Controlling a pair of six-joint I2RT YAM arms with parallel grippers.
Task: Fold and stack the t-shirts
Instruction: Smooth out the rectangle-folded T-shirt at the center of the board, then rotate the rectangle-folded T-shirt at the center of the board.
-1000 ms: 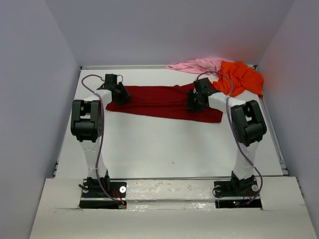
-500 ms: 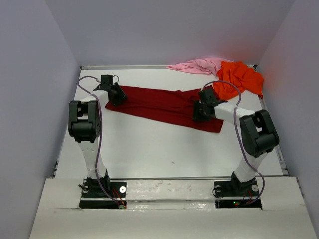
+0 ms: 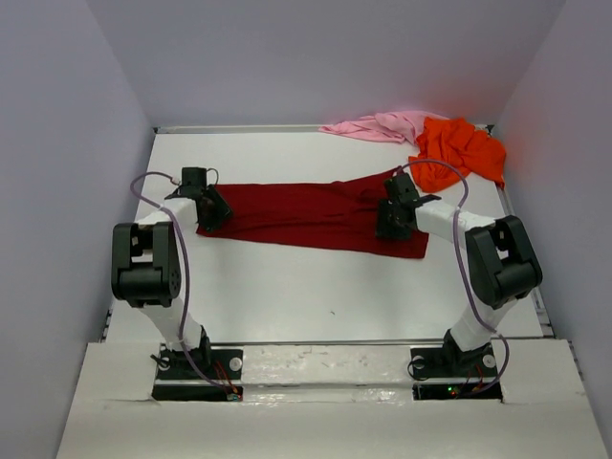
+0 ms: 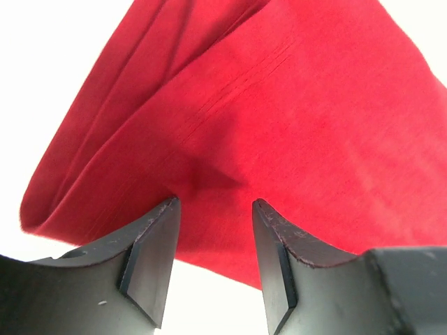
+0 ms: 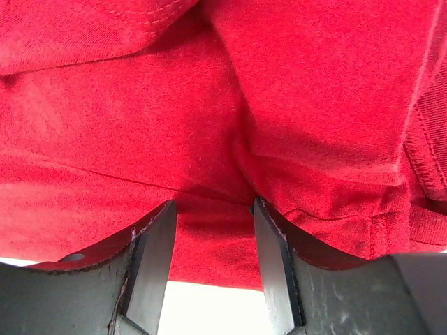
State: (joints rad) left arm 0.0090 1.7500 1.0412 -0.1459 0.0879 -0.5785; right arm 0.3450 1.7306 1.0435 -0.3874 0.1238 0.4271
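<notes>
Red shirt lies stretched flat across mid-counter. The left hand is at its left end and the right hand at its right, each half-open on the cloth, with none pinched between the fingers. Orange shirt and pink shirt are heaped in the far right corner. The main risk is that the open fingers only press on the cloth. On the left the hand may catch only the top layer, so a lift could peel it off and leave the rest behind. The right hand sits on a bunched seam, so uneven tension would skew the fold or let the cloth slip out from under the fingers. The orange shirt is also near the red shirt's right end, so a pull that way could snag it.
</notes>
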